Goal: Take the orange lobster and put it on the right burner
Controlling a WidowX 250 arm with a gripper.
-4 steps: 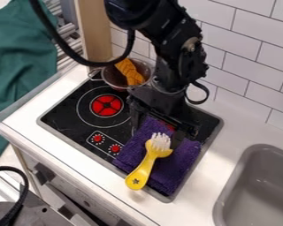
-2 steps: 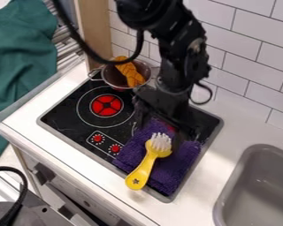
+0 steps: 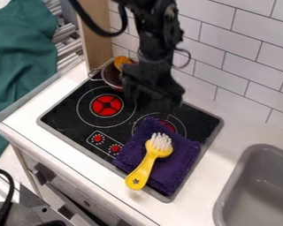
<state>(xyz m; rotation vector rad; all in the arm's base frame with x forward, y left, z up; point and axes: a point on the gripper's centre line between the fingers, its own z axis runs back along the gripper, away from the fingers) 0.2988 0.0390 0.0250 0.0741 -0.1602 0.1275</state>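
Observation:
Black gripper (image 3: 148,102) hangs over the back middle of the stove, above and behind the right burner, its two fingers apart with nothing visible between them. The orange lobster (image 3: 121,62) lies in a metal pot (image 3: 111,76) at the stove's back left corner; the arm hides much of both. The right burner (image 3: 174,122) shows its back part, while a folded purple cloth (image 3: 177,166) covers its front.
A yellow brush (image 3: 147,164) with white bristles rests on the cloth. The left burner (image 3: 106,105) is left of the gripper. A grey sink (image 3: 227,201) lies to the right, and a tiled wall (image 3: 241,57) rises behind.
The gripper has moved back and to the left, away from the cloth, uncovering part of the right burner. The arm now hides more of the pot and lobster.

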